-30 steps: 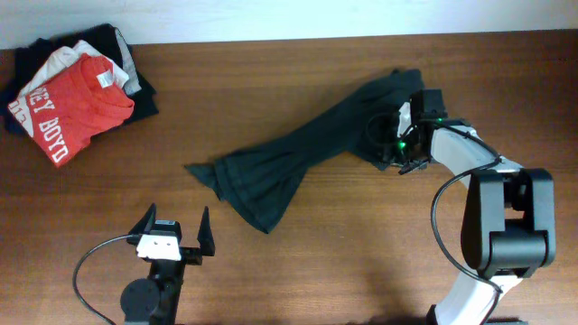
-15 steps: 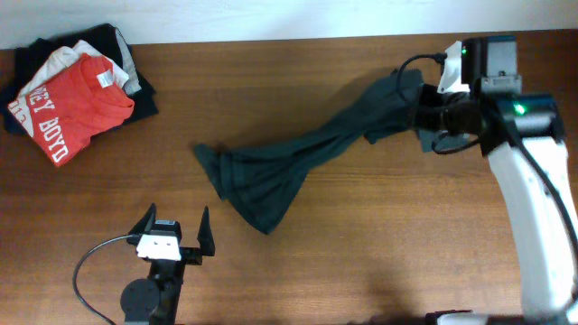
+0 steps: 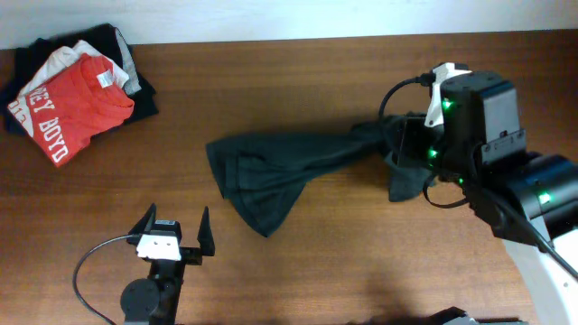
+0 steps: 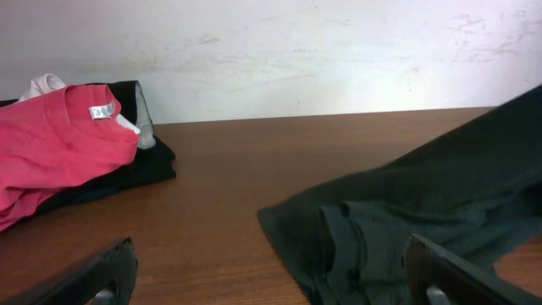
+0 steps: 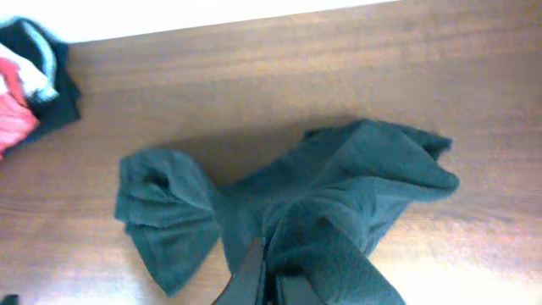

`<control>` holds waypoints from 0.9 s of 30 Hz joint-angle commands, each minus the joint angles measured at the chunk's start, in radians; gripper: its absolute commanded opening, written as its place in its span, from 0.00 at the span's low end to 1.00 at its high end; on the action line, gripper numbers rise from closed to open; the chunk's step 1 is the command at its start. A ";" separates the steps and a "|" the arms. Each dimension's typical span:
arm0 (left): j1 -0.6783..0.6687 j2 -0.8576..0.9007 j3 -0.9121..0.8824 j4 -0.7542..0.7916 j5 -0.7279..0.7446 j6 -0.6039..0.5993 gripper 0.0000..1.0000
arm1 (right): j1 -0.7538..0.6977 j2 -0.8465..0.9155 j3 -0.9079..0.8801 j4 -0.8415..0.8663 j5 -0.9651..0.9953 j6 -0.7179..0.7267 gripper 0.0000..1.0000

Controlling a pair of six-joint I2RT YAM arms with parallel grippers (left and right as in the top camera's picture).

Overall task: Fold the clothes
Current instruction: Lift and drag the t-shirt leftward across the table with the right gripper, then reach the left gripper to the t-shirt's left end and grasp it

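— Brown wooden table (image 3: 298, 271) is being swept by cloth. What is being changed compared with a second ago?
— The dark T-shirt (image 3: 271, 171) is being hoisted by the right gripper (image 5: 275, 271), which is being kept closed on a bunch of the fabric. A second ago that bunch was being held low, close to the wood. Now it is being carried higher, and a fold is hanging below the fingers.
— And the remainder of the garment?
— It is being stretched into a long rope away to that gripper's left, with the loose far end lying crumpled on the table. That end is being dragged toward the gripper and is lying nearer than before.
— Is the left gripper (image 3: 173, 233) being used?
— No. It is being held open and empty in the same spot, with the shirt's trailing end just ahead of it and the red shirt pile (image 3: 77, 95) well ahead to its left.
— What is being implied for the fold?
— Nothing is being folded yet. The shirt is judged to be bunched, so it is probably being lifted for spreading flat first.
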 commanded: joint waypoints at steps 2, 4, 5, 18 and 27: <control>0.000 -0.004 -0.007 0.001 0.004 0.015 0.99 | 0.005 -0.010 0.021 -0.097 0.031 0.043 0.04; 0.000 -0.004 -0.007 0.002 0.004 0.015 0.99 | 0.005 -0.032 0.021 -0.153 0.031 0.068 0.04; 0.000 -0.004 -0.007 0.001 0.004 0.015 0.99 | 0.005 -0.049 0.020 -0.182 0.031 0.083 0.04; 0.000 -0.004 -0.007 0.002 0.004 0.015 0.99 | 0.005 -0.309 0.018 -0.480 -0.102 0.119 0.04; 0.000 -0.004 -0.006 0.018 0.158 -0.020 0.99 | 0.005 -0.317 0.011 -0.501 -0.280 0.055 0.04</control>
